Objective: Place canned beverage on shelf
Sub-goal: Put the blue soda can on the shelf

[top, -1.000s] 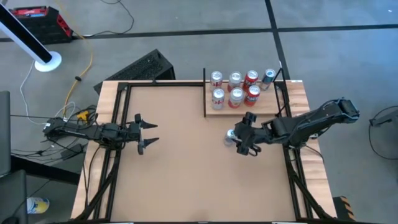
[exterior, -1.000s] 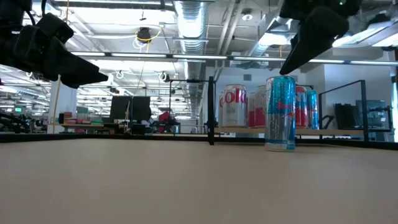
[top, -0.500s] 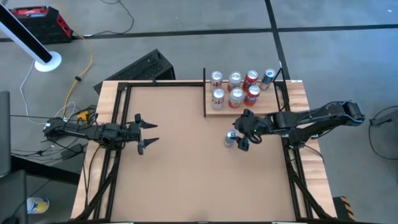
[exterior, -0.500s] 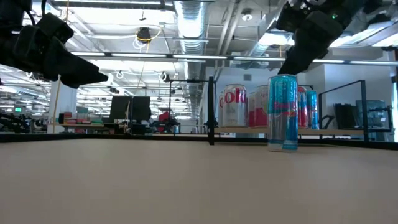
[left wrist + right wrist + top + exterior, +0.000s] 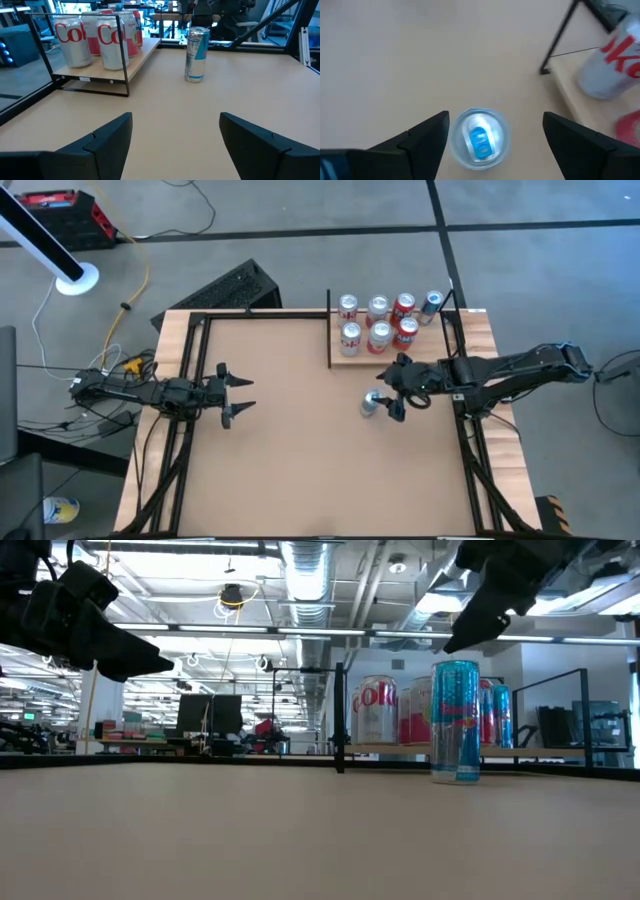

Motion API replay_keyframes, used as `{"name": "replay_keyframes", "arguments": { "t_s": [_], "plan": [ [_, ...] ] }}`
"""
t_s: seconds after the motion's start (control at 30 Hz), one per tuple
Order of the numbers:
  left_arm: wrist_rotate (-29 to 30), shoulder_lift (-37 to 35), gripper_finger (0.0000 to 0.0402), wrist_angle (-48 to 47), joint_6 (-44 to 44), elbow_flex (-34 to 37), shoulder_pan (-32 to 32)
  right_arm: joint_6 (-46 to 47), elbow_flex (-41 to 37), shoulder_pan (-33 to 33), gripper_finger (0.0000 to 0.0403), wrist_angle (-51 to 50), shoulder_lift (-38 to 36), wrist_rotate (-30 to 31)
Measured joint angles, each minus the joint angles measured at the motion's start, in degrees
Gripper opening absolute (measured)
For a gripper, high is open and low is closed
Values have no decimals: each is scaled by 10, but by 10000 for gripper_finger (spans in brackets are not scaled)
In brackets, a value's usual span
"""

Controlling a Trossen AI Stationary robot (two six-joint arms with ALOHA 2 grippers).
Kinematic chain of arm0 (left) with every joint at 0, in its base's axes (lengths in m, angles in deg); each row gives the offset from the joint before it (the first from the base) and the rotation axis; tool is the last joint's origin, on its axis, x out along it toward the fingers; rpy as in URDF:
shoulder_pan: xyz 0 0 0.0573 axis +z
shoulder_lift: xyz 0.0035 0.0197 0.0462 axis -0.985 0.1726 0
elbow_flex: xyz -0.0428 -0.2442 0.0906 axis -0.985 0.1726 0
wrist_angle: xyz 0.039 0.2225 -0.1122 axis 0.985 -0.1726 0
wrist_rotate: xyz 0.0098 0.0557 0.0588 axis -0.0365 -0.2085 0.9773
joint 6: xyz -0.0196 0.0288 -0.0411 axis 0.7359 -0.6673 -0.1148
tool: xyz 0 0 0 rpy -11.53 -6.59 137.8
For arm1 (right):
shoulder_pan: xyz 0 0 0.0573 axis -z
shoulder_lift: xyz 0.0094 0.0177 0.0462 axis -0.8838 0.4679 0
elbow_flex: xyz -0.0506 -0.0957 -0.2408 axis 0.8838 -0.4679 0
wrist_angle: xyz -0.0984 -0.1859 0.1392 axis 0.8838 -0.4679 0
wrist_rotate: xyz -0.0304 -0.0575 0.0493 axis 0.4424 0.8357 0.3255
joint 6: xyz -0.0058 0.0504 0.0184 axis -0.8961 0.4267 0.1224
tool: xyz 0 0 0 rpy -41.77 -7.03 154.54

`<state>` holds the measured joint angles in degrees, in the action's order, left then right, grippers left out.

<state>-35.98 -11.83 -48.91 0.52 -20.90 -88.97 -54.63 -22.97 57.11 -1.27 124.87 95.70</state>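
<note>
A slim blue-and-silver can (image 5: 371, 402) stands upright on its base on the brown tabletop, a little to the near side of the shelf (image 5: 432, 347). The shelf is a pale wood board with black posts and holds several cans. My right gripper (image 5: 398, 388) is open and points down over the can without touching it. In the right wrist view the can's top (image 5: 478, 138) shows between the fingers (image 5: 427, 131). The low view shows this gripper (image 5: 495, 595) above the can (image 5: 455, 720). My left gripper (image 5: 245, 395) is open and empty at the table's left.
Red and silver cans (image 5: 378, 320) fill the shelf's left and middle, and one blue can (image 5: 432, 304) stands at its far right. A black post (image 5: 559, 37) of the shelf stands close to the can. Open tabletop (image 5: 290, 430) lies between the arms.
My right gripper has turned a little but has stayed in about the same place. It stays open above the can. The can still stands upright on the table.
</note>
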Motion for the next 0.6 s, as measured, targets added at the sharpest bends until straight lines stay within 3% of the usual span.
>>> {"name": "replay_keyframes", "arguments": {
  "t_s": [0.23, 0.43, 0.6],
  "plan": [
    [0, 0, 283, 0, 0, 0, 0, 3, 0, -31, 344, -7, 24, -11],
    [0, 0, 283, 0, 0, 0, 0, 4, 0, -33, 344, -7, 56, 36],
    [0, 0, 283, 0, 0, 0, 0, 8, 1, -33, 344, -6, 69, 37]
  ]
}}
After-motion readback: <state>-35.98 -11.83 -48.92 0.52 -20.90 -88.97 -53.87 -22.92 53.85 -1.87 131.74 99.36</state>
